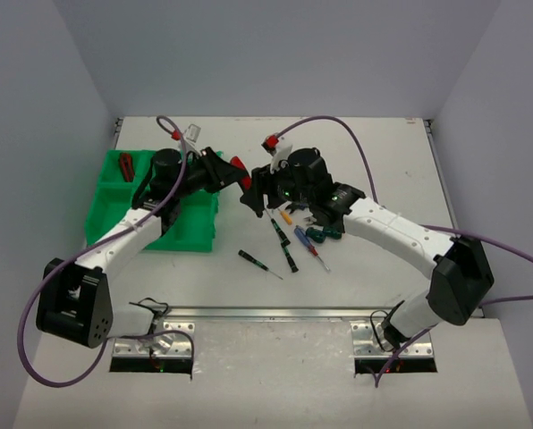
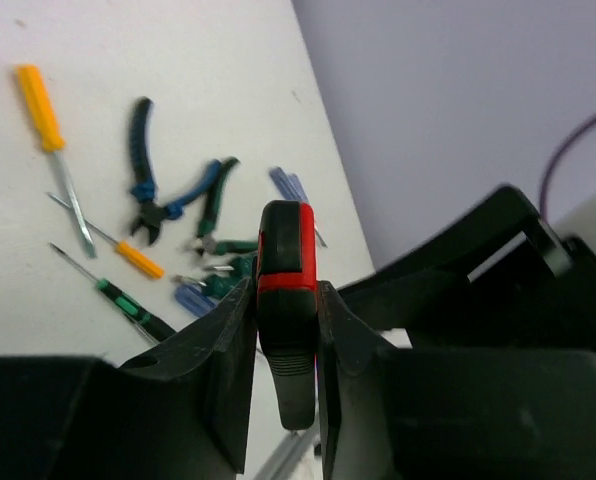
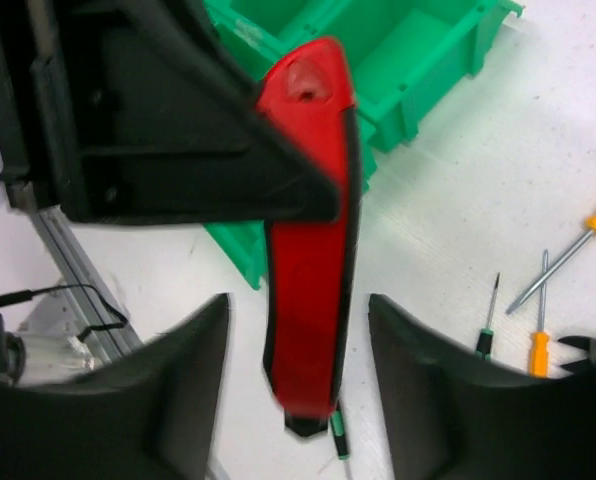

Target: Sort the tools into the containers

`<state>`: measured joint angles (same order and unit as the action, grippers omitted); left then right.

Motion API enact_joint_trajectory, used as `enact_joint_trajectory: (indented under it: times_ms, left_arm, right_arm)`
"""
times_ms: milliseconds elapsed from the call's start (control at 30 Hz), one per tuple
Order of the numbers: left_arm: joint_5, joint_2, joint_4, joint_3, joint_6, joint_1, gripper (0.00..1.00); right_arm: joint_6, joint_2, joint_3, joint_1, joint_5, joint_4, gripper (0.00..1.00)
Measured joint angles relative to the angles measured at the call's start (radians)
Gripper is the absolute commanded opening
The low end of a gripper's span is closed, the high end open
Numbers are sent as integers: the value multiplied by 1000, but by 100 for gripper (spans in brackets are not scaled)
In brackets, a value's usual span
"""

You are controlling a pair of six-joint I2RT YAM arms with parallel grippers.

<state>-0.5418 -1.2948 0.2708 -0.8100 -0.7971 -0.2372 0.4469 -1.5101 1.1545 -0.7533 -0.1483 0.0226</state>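
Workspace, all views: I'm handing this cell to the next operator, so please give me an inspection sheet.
Surface: white table.
Job's things: green bin at left, a red tool in a back compartment; loose tools scattered at centre; red-handled tool held above the table.
Clutter: nothing seen.
Grippers: left gripper shut on the red-handled tool; right gripper open around its handle.
Cables: purple cables loop from both wrists.
Surroundings: plain grey walls on three sides.
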Motion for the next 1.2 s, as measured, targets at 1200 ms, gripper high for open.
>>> enact_joint_trajectory:
  times_ms: [1200]
  left_arm:
    - [875, -793, -887, -1107, 530, 539, 1]
  right_arm:
    - [-60, 273, -290, 43, -154, 224, 99]
